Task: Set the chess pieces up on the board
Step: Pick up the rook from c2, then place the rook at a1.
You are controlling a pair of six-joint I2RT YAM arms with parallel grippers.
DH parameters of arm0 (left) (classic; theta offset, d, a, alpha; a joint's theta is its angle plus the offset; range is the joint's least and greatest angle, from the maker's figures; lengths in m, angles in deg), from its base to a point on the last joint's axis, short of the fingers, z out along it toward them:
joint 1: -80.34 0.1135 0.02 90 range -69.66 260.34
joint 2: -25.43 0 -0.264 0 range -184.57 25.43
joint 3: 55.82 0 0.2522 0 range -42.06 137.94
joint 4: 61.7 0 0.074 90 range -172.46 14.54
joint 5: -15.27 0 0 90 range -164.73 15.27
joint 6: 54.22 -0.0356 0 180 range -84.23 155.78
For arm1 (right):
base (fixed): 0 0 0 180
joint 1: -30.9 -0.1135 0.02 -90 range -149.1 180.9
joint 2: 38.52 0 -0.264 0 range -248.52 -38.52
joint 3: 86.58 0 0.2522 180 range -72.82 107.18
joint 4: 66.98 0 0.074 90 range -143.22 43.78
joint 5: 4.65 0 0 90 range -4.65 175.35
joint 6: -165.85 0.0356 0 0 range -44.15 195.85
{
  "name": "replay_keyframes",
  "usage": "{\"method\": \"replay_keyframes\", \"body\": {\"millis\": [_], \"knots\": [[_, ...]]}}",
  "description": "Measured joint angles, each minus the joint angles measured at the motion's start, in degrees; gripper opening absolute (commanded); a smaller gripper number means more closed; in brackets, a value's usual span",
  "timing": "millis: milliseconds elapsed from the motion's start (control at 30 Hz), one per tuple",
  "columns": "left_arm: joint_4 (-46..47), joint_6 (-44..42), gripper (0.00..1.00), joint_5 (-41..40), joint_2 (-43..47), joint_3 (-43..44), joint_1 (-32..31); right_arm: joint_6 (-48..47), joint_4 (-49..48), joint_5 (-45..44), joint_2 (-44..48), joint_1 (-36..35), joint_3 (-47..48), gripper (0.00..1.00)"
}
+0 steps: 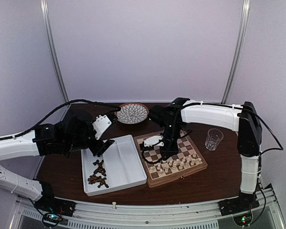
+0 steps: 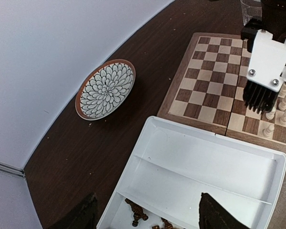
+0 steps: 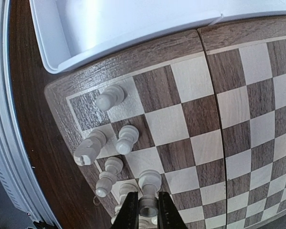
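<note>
The board (image 1: 195,161) lies right of centre; it also shows in the left wrist view (image 2: 207,90) and the right wrist view (image 3: 190,119). Several cream-white pieces (image 1: 178,165) stand along its near rows. My right gripper (image 3: 147,210) is shut on a cream-white pawn (image 3: 149,183), which is held up off the board near other white pieces (image 3: 109,98). It hovers over the board's left part (image 1: 168,152). Dark brown pieces (image 1: 98,173) lie in the white tray's near compartment (image 2: 138,215). My left gripper (image 2: 145,214) is open and empty above the tray (image 1: 126,162).
A round patterned plate (image 1: 132,113) sits at the back, also in the left wrist view (image 2: 105,89). A clear glass (image 1: 213,139) stands right of the board. The white tray's far compartment (image 2: 214,167) holds nothing. One small piece (image 1: 114,205) lies on the front rail.
</note>
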Motion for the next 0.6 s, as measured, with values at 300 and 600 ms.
{"method": "replay_keyframes", "body": {"millis": [300, 600], "knots": [[0.0, -0.39, 0.73, -0.76, 0.0, 0.0, 0.0, -0.46, 1.64, -0.59, 2.01, -5.22, 2.95, 0.13], [0.0, -0.59, 0.73, -0.83, 0.0, 0.0, 0.0, -0.87, 2.93, -0.57, 1.92, -11.21, 3.45, 0.13]]}}
